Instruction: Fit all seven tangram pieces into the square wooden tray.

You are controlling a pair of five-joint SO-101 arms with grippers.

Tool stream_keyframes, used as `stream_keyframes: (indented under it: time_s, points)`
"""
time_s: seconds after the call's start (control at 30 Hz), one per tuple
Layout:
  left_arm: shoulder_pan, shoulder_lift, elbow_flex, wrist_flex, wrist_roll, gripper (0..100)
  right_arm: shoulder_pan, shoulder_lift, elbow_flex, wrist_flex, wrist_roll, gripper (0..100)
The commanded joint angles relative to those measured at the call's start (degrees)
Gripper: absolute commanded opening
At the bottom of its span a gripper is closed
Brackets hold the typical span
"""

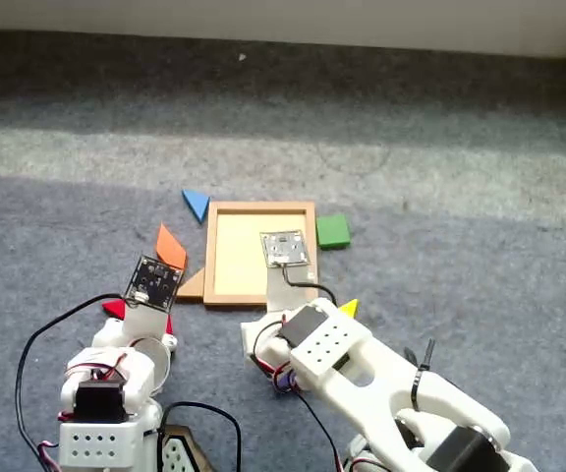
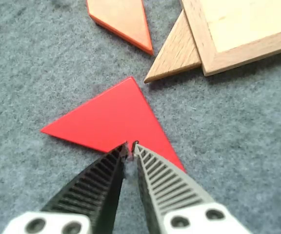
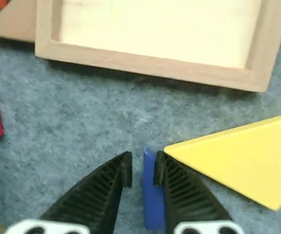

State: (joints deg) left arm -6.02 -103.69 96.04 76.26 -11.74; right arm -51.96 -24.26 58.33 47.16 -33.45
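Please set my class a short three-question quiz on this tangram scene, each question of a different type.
1. True or false: the wooden tray is empty.
2. What colour is the triangle at the tips of the left gripper? A green, B red, C yellow.
3. Fill in: a ___ piece sits within the right gripper.
Key: 1 true; 2 B; 3 blue.
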Motion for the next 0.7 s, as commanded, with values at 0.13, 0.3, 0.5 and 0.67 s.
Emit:
stream_keyframes:
  time_s: [0.13,0.3,0.5,0.67]
  points:
    - [0.4,-0.3,1.1,0.1,-0.4,5,8.1,4.8,-0.8,-0.8,-0.2,9.1]
    - [0.4,-0.3,1.1,0.1,-0.4,5,18.7,4.8,-0.9,3.7,8.4,9.1]
    - [0.4,-0.3,1.1,0.1,-0.4,5,33.8,4.8,-1.3,4.4,20.7,9.1]
    - [0.4,-0.3,1.1,0.1,-0.4,5,43.5,4.8,-1.3,4.4,26.2,9.1]
